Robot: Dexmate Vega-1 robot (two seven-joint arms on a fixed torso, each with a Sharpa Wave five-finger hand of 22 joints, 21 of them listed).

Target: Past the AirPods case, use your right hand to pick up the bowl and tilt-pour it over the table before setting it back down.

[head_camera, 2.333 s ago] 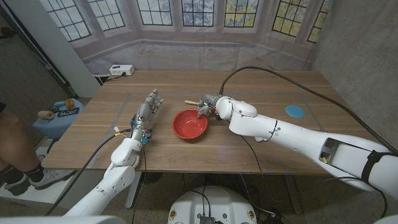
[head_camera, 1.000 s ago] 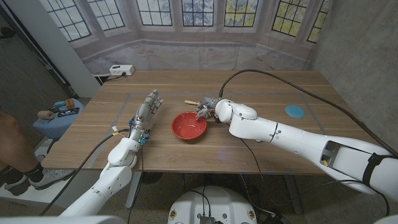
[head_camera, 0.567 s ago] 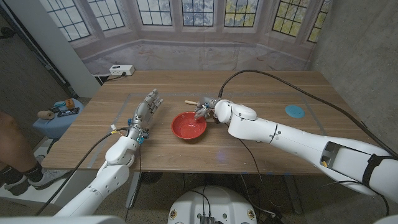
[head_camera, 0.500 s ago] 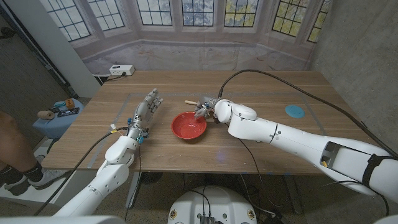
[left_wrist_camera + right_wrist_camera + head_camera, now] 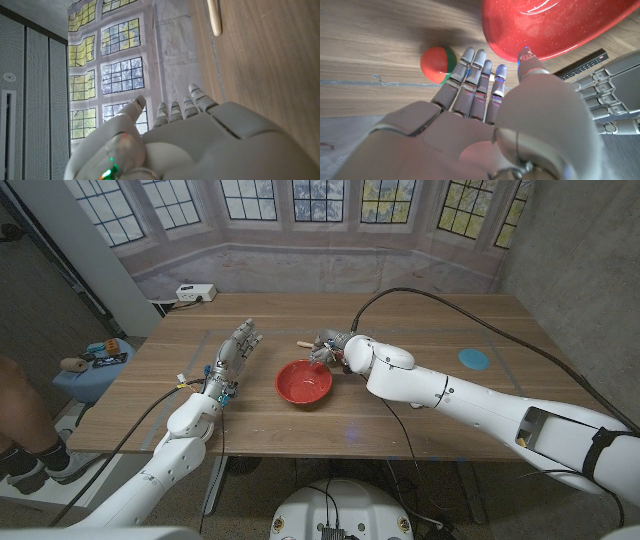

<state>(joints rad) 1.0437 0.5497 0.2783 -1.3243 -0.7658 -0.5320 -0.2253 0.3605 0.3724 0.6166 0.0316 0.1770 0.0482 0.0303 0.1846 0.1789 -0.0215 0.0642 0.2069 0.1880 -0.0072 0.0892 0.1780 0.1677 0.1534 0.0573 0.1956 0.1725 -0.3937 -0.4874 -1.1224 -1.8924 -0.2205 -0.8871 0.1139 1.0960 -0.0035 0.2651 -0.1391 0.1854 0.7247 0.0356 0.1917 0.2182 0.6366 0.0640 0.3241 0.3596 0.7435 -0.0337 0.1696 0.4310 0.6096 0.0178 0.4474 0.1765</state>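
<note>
The red bowl (image 5: 304, 383) sits upright on the wooden table (image 5: 430, 320) near its middle. My right hand (image 5: 327, 350) is at the bowl's far right rim, fingers partly curled. In the right wrist view the thumb tip touches the bowl's (image 5: 555, 25) outer wall, while the fingers (image 5: 470, 80) point past it toward a red and green ball (image 5: 437, 65); nothing is gripped. My left hand (image 5: 233, 357) is left of the bowl, fingers straight and apart, holding nothing.
A pale wooden stick (image 5: 305, 342) lies just behind the bowl and also appears as a stick (image 5: 215, 17) in the left wrist view. A blue disc (image 5: 473, 358) lies far right, a white power box (image 5: 196, 293) at the back left. A person's leg (image 5: 20, 410) is at the left edge.
The bowl stays in place. My right hand has drawn back slightly from the rim. My left hand has drifted a little to the left.
</note>
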